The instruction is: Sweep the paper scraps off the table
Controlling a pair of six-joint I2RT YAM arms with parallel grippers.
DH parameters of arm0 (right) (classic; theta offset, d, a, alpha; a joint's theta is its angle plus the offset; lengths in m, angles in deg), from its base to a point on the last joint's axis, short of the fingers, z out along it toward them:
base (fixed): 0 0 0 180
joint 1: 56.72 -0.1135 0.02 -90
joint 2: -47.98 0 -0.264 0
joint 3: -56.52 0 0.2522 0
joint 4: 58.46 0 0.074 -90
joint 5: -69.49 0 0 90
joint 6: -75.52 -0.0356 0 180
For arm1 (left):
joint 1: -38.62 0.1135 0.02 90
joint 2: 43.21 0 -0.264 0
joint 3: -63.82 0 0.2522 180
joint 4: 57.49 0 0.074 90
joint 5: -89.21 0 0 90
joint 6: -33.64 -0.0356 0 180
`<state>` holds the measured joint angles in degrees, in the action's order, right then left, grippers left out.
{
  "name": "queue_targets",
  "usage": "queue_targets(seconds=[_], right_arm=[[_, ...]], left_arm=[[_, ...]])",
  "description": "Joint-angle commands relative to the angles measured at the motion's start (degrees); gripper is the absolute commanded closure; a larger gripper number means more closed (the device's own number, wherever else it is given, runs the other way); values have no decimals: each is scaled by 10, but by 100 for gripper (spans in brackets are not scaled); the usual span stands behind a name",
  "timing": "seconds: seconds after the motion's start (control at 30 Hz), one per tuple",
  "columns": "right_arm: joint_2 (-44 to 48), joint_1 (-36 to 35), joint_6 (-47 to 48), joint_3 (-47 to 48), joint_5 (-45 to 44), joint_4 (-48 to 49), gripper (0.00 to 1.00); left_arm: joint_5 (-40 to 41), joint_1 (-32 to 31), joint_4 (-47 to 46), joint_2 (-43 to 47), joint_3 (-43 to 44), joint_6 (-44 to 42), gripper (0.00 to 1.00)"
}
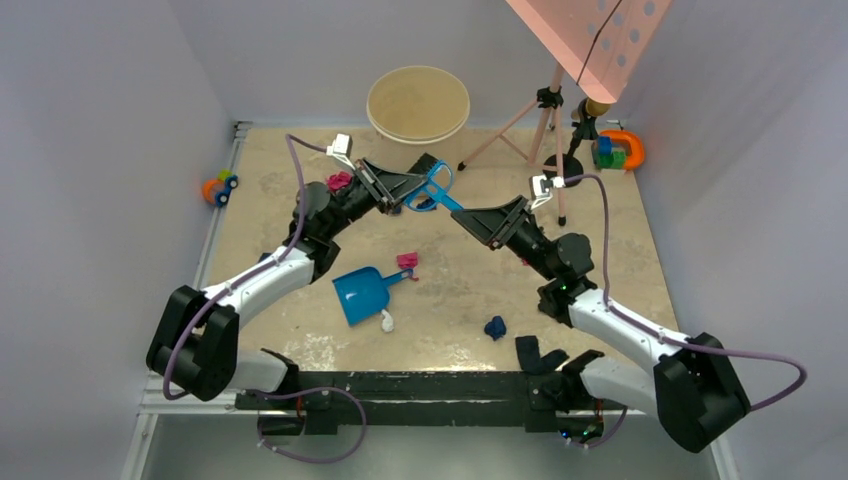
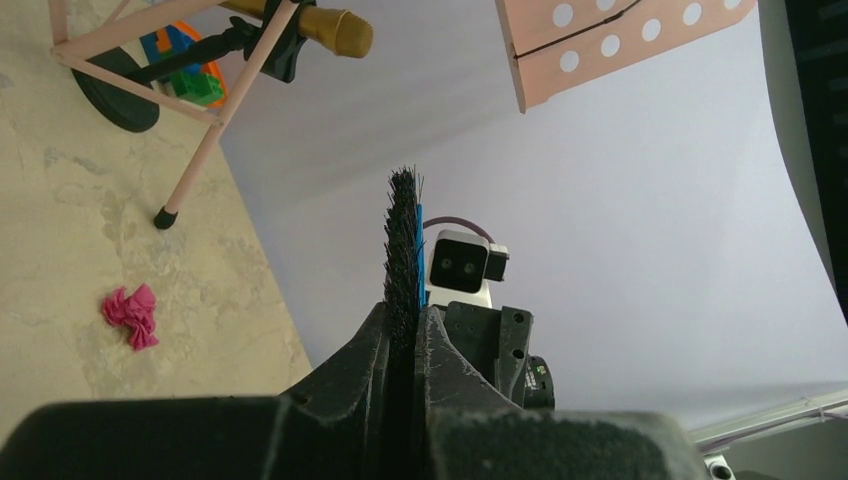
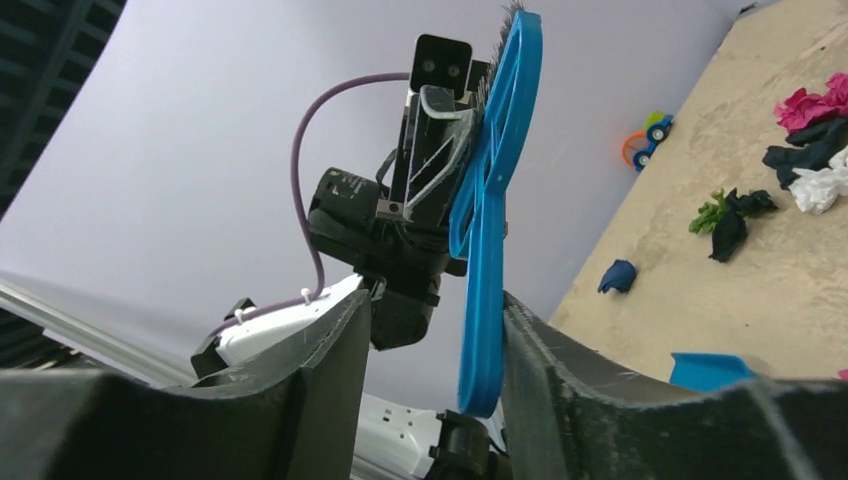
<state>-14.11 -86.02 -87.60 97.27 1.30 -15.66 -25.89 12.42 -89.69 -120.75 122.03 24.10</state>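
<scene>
My left gripper [image 1: 412, 183] is shut on the black bristles [image 2: 404, 250] of a blue hand brush [image 1: 432, 190], held above the table [image 1: 610, 240]. My right gripper [image 1: 463, 214] is open, its jaws either side of the brush's blue handle [image 3: 495, 200], which lies against one finger. Paper scraps lie on the table: a pink one [image 1: 339, 181] under the left arm, a pink one [image 1: 407, 262], a white one [image 1: 387, 322] and a dark blue one [image 1: 495, 327]. The right wrist view shows blue [image 3: 618, 276], green and black [image 3: 728, 215] and pink [image 3: 808, 106] scraps. A blue dustpan [image 1: 362, 293] lies at centre.
A round tan bowl [image 1: 417, 102] stands at the back. A pink tripod stand [image 1: 545, 120] with a perforated pink board is at the back right, next to toy blocks with an orange ring [image 1: 617, 150]. An orange-blue toy car [image 1: 219, 186] sits at the left edge.
</scene>
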Motion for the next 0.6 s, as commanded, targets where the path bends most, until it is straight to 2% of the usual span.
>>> queue_targets(seconds=[0.0, 0.2, 0.57], right_arm=[[-6, -6, -11, 18, -22, 65, 53], [-23, -9, -28, 12, -32, 97, 64], [-7, -10, -22, 3, -55, 77, 65]], left_arm=[[8, -8, -60, 1, 11, 1, 100], [8, -13, -70, 0, 6, 0, 100], [10, -13, -84, 6, -6, 0, 100]])
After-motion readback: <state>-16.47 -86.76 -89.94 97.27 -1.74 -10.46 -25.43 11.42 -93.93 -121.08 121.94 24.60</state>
